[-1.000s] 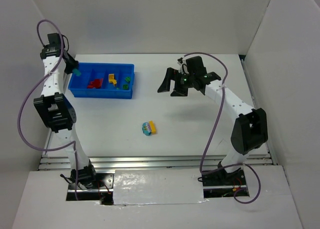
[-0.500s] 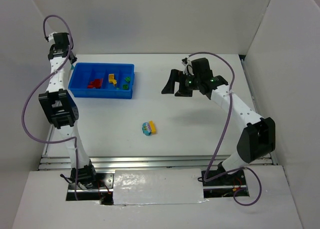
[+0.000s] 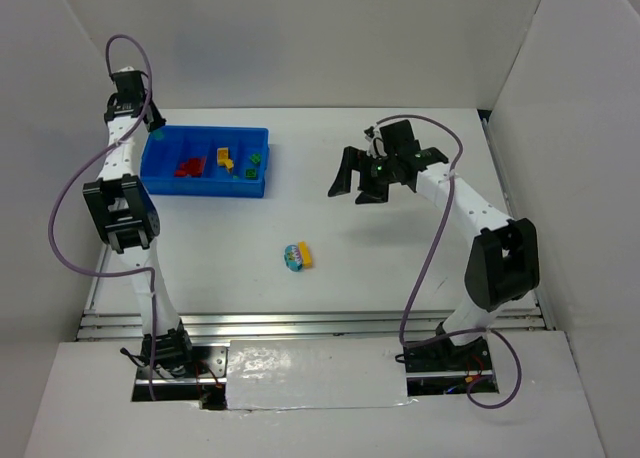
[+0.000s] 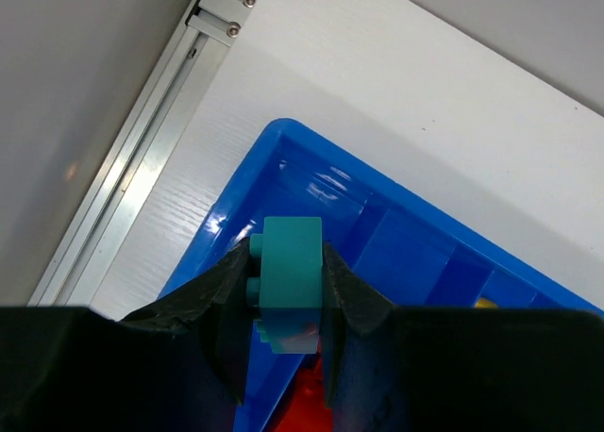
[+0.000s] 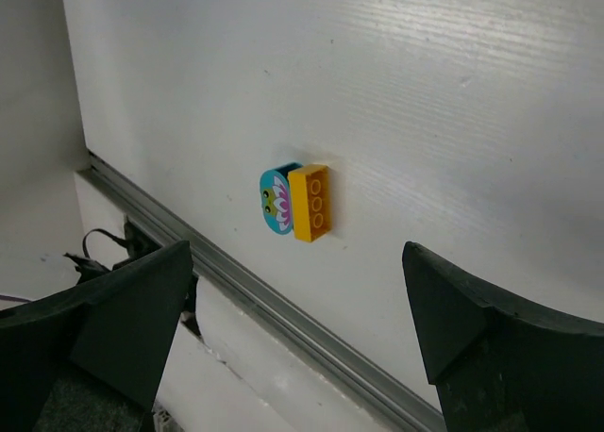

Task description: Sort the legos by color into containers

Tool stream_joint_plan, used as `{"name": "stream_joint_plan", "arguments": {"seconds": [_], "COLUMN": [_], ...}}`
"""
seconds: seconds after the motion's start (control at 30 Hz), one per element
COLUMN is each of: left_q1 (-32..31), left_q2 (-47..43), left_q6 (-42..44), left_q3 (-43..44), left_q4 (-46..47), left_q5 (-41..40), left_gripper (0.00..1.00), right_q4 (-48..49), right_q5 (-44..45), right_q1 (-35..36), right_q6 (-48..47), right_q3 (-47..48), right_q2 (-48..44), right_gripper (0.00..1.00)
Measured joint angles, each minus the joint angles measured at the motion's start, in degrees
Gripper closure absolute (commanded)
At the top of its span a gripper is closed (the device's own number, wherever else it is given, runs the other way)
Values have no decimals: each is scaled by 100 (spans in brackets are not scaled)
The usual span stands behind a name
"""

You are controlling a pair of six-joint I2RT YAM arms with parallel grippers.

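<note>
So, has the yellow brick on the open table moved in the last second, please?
No. The yellow brick lies where it was, beside the round cyan piece, same offset from the blue tray.

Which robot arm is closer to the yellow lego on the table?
Right. The right end effector hangs open beyond the yellow lego; the left end effector is far away at the tray's left end, gripping a teal lego.

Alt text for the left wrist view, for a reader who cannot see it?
The left gripper is shut on a teal lego brick, held over one end of the blue tray. Red legos show in the tray below; white table and a metal rail lie beyond.
</note>
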Motion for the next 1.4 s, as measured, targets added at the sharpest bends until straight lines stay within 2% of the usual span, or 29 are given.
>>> {"name": "stream_joint_plan", "arguments": {"seconds": [0.23, 0.3, 0.4, 0.43, 0.47, 0.5, 0.57, 0.63, 0.9, 1.03, 1.27, 1.4], "left_q1": [-94, -129, -179, -186, -199, -216, -234, -229, -188, -177, -267, -636], "left_q2": [0, 0, 0, 0, 0, 0, 0, 0, 0, -35, -907, -1659], "left_q6": [131, 138, 170, 195, 262, 328, 354, 428, 435, 389, -450, -1143], "left_q3": [-173, -188, -188, -188, -192, -214, -260, -317, -323, -181, -302, -529], "left_q4": [-46, -140, -271, -291, -317, -334, -367, -400, -527, -616, -881, -1274], "left_q5": [70, 42, -70, -111, -170, -245, -356, -452, -678, -601, -74, 79], "left_gripper": [83, 80, 67, 58, 40, 32, 20, 13, 9, 5, 5, 5], "right_q4": [-330, -358, -396, -409, -417, -431, -468, -470, -476, -645, -1093, -1257], "right_q5": [-31, -103, -299, -358, -446, -494, -601, -664, -748, -463, 966, 1543], "right_q1": [-236, -326, -479, -525, -579, -621, -684, -721, -708, -573, 918, 1720], "right_q6": [-15, -11, 35, 57, 94, 116, 160, 173, 157, 20, -385, -487], "right_q3": [365, 490, 656, 702, 743, 772, 859, 925, 1091, 1207, 1961, 2127], "right_q2": [610, 855, 1233, 1335, 1445, 1521, 1652, 1729, 1746, 1746, 1746, 1840], "right_gripper": [0, 0, 0, 0, 0, 0, 0, 0, 0, 0, 0, 0]}}
